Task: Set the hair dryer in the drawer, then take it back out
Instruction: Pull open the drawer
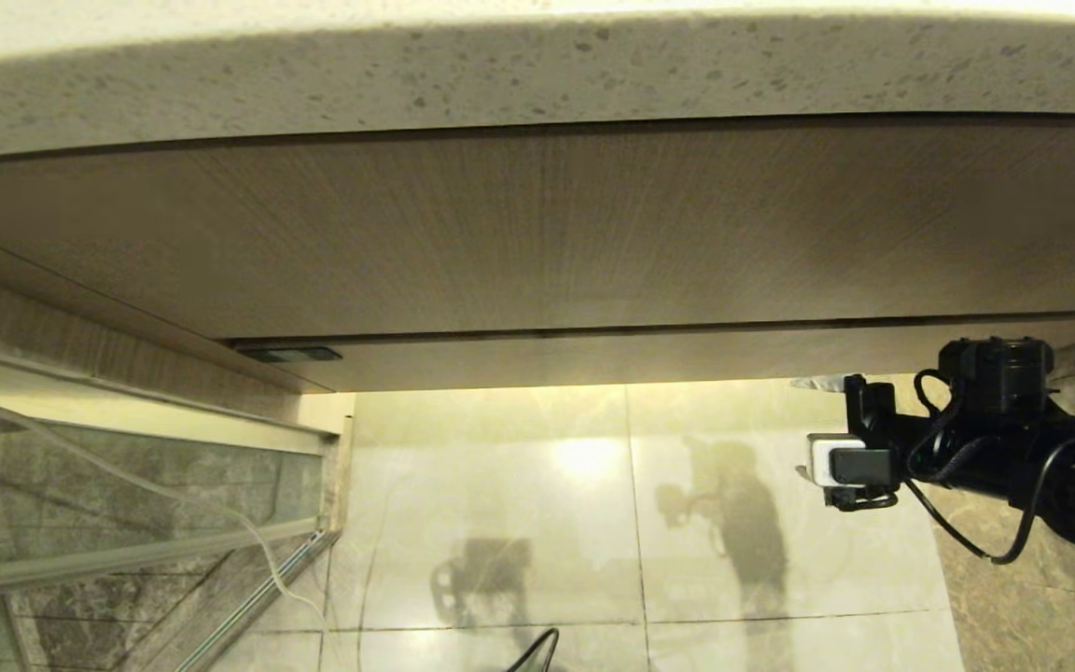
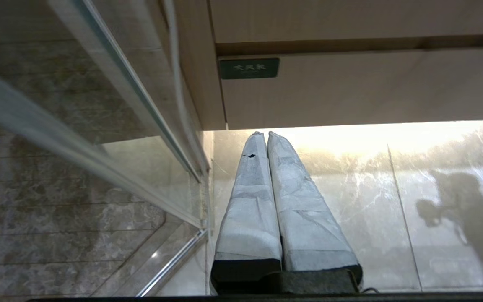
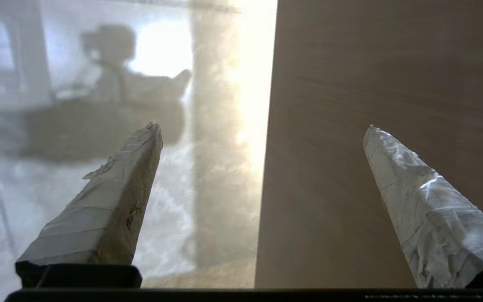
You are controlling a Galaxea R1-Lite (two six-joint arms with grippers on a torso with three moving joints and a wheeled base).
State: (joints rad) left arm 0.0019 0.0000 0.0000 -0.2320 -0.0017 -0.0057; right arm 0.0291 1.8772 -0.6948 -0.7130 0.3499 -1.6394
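The right arm reaches in from the right side of the head view, its black wrist and looped cables low beside the vanity's lower front edge. The right gripper (image 3: 262, 130) stands with its two taped fingers (image 3: 111, 201) spread wide and nothing between them; one finger lies over the glossy floor, the other over a pale wood-grain face. Whether either finger touches the wood cannot be told.

The left gripper (image 2: 263, 136) hangs parked over the floor, near the corner where the cabinet meets a glass partition (image 2: 99, 138). Its wrapped fingers are pressed together with nothing between them.

The drawer (image 1: 687, 359) is the low wood-grain front under a taller wood-grain panel (image 1: 547, 233), and it sits closed, flush, with a small dark label (image 1: 293, 355) at its left end. The hair dryer is not visible in any view.

Above the panel runs a speckled stone countertop (image 1: 500, 75). Below, the polished tile floor (image 1: 593, 523) glows with warm under-cabinet light and mirrors dim shapes. Grey marble shows behind the glass partition.
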